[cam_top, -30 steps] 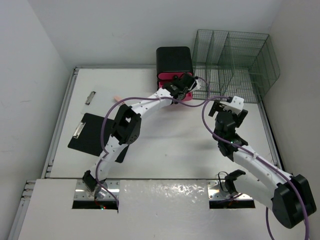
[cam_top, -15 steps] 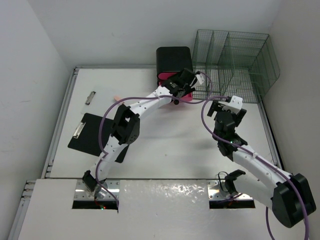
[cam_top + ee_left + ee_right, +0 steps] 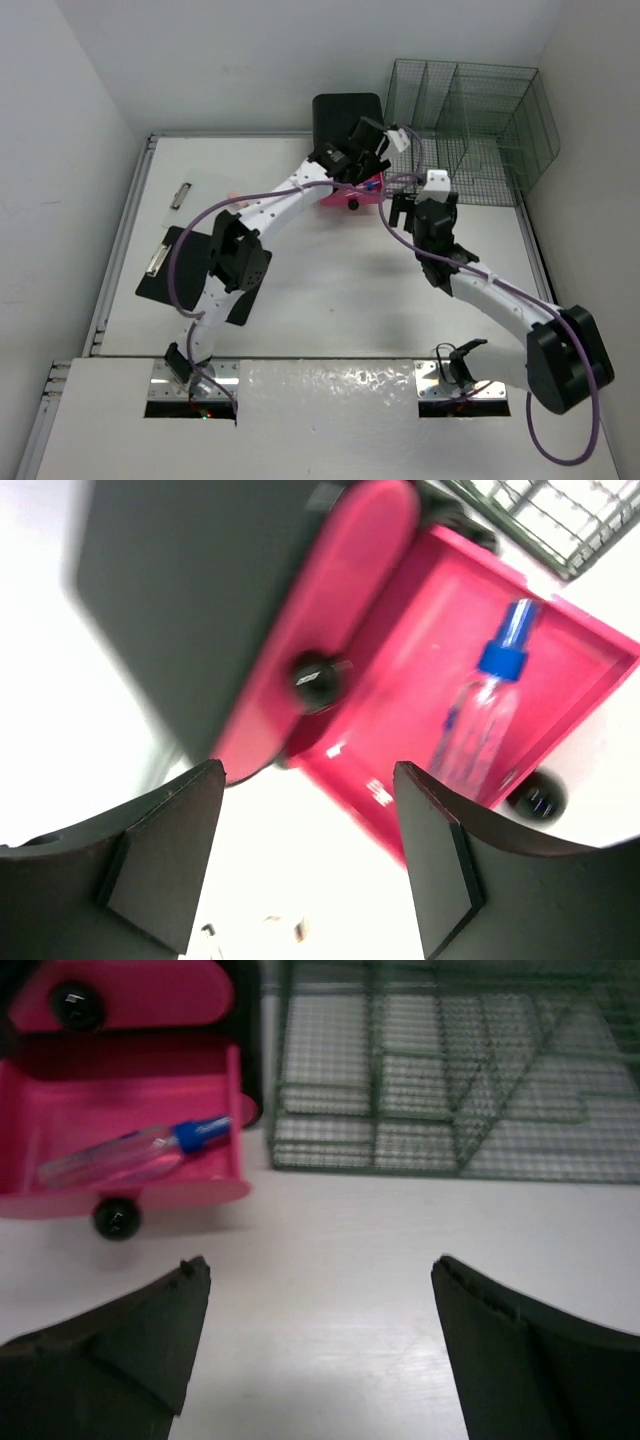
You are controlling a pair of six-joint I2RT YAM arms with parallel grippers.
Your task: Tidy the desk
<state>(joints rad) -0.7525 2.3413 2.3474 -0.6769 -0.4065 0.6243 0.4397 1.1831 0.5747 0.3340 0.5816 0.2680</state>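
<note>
Left gripper (image 3: 305, 810), just opened and empty, is leaving the spray bottle (image 3: 480, 725) in the pink drawer (image 3: 420, 650), which likely needs shutting

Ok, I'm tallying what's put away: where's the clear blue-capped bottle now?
The bottle lies in the pulled-out pink drawer of the black drawer unit, at the far edge of the desk in the top view, left of the wire rack.

No readable text, label or number anywhere on the desk (image 3: 330, 300)
</note>
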